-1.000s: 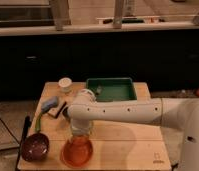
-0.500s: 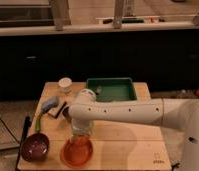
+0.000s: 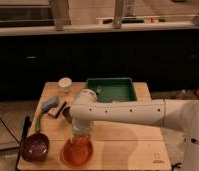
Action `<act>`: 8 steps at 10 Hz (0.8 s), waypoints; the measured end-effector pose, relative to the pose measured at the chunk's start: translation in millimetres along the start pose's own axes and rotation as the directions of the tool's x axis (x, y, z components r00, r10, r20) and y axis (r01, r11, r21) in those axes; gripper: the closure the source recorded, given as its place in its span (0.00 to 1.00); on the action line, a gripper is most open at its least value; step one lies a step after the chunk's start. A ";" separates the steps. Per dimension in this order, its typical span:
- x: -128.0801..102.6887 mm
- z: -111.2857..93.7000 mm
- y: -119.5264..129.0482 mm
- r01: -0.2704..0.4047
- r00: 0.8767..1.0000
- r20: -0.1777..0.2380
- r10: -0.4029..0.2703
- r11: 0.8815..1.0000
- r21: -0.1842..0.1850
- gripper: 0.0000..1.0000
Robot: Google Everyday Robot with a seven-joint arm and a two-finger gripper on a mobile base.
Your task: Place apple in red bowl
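Observation:
The red bowl point(image 3: 76, 153), shallow, glossy and orange-red, sits at the front of the wooden table, left of centre. My gripper point(image 3: 81, 137) hangs straight down from the white arm point(image 3: 128, 111) and reaches into the space just above the bowl's middle. I cannot see the apple. It may be hidden by the gripper or lie inside the bowl behind it.
A darker purple bowl point(image 3: 34, 147) sits left of the red bowl. A green tray point(image 3: 112, 89) is at the back, a white cup point(image 3: 65, 84) at the back left. A blue object point(image 3: 49, 104) and a black tool point(image 3: 58, 110) lie at the left. The table's bare wood point(image 3: 133, 145) lies right of the red bowl.

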 end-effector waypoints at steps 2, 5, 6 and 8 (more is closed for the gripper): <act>0.6 -0.6 -0.9 0.005 1.000 0.001 -0.005 1.000 0.002 0.20; 2.8 -2.0 -0.8 0.016 1.000 0.008 -0.016 1.000 0.000 0.20; 3.7 -3.0 -0.7 0.019 1.000 0.006 -0.019 1.000 0.001 0.20; 6.3 -7.1 -0.5 0.022 1.000 0.003 -0.022 1.000 -0.007 0.20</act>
